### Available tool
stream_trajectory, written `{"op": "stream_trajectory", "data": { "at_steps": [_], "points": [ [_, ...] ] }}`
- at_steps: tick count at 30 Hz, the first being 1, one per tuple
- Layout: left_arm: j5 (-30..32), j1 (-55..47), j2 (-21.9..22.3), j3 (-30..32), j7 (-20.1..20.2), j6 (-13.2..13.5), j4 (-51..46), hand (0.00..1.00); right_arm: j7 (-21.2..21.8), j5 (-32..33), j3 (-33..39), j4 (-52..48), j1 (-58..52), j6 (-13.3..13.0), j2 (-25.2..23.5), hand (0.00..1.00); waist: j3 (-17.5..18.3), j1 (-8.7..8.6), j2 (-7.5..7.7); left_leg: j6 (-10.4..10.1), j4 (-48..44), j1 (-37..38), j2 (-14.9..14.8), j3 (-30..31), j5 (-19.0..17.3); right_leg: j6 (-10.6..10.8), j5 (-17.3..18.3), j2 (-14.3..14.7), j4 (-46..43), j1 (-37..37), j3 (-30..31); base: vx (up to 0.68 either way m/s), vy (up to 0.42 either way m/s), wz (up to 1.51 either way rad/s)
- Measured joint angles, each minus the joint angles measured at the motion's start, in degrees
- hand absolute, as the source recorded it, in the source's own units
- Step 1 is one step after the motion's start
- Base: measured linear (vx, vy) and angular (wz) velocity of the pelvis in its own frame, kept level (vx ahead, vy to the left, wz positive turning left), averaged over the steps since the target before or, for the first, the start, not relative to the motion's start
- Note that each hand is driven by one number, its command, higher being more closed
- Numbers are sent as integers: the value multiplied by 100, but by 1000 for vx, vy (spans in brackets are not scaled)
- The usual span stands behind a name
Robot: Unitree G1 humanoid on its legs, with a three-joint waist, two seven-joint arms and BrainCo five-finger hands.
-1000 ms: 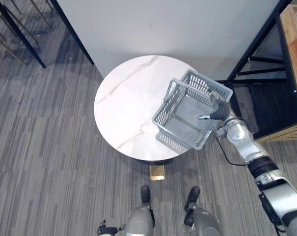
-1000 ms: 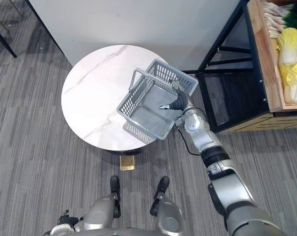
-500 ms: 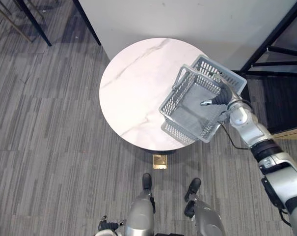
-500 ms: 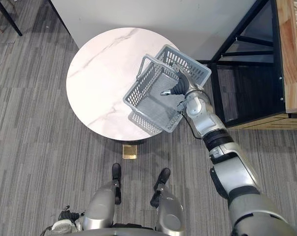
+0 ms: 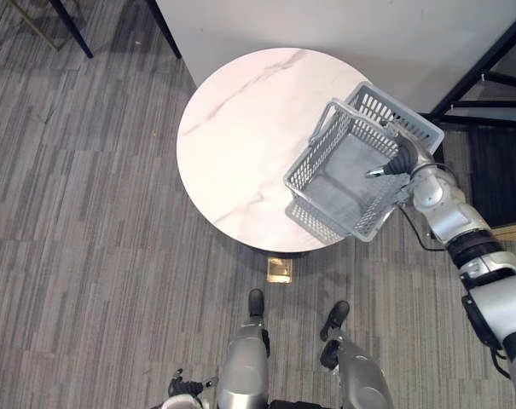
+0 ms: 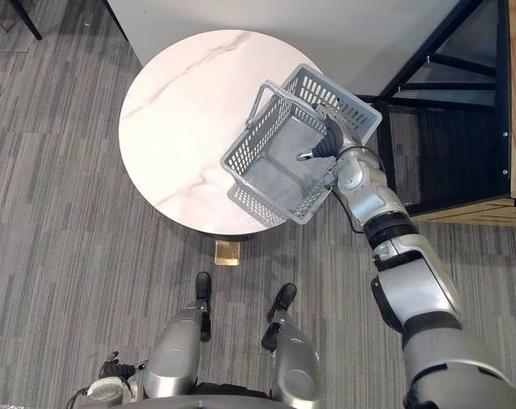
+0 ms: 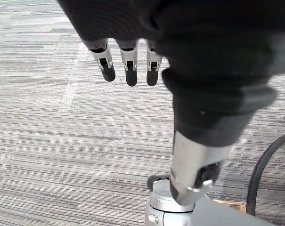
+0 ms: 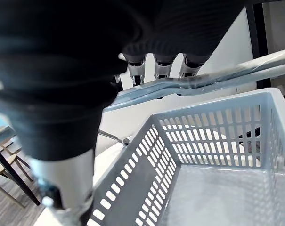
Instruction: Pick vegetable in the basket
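Right hand (image 8: pixel 163 65) open at grey basket (image 5: pixel 321 162) handle, fingertips hidden behind it.

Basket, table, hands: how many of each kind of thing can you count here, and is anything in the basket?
Grey basket: 1
Round marble table: 1
Robot hands: 2, the right hand open at the basket, the left hand open
Black shelf frame: 1
Vegetables in the basket: 0
Total: 5
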State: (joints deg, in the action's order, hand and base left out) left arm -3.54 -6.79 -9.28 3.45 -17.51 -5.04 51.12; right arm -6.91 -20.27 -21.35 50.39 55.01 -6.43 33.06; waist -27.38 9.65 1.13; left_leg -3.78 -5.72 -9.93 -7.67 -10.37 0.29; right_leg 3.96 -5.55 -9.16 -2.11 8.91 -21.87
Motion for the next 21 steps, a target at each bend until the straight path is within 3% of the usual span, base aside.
{"op": "stream_trajectory", "data": {
  "at_steps": [2,3,14,19,21],
  "points": [
    [0,0,-6,-89,1,24,10,0,7,-8,0,107,3,-29,38,0,0,3,0,-1,-53,-25,-5,0,-33,0,0,0,0,5,2,0,0,0],
    [0,0,-5,-117,2,39,12,0,4,-3,1,189,4,-59,39,100,-1,2,0,-3,-59,-29,-5,-1,-37,0,0,0,0,8,4,0,0,0],
    [3,13,-7,-293,32,87,-43,0,-3,-53,82,454,23,-433,246,100,-97,-5,-15,21,-252,-200,-24,-39,-142,0,-2,1,-18,134,58,9,8,-1],
    [4,15,-7,-312,22,107,-44,0,-4,-264,43,452,14,-808,245,100,-97,9,-15,11,-252,-197,-29,-73,-152,-1,-2,8,-19,153,94,13,12,-2],
    [19,26,-7,-312,12,115,-43,0,-4,-355,-14,453,10,-809,238,100,-97,19,-15,11,-252,-193,-29,-80,-152,-1,-3,8,-19,153,100,0,0,0]
  ]
}}
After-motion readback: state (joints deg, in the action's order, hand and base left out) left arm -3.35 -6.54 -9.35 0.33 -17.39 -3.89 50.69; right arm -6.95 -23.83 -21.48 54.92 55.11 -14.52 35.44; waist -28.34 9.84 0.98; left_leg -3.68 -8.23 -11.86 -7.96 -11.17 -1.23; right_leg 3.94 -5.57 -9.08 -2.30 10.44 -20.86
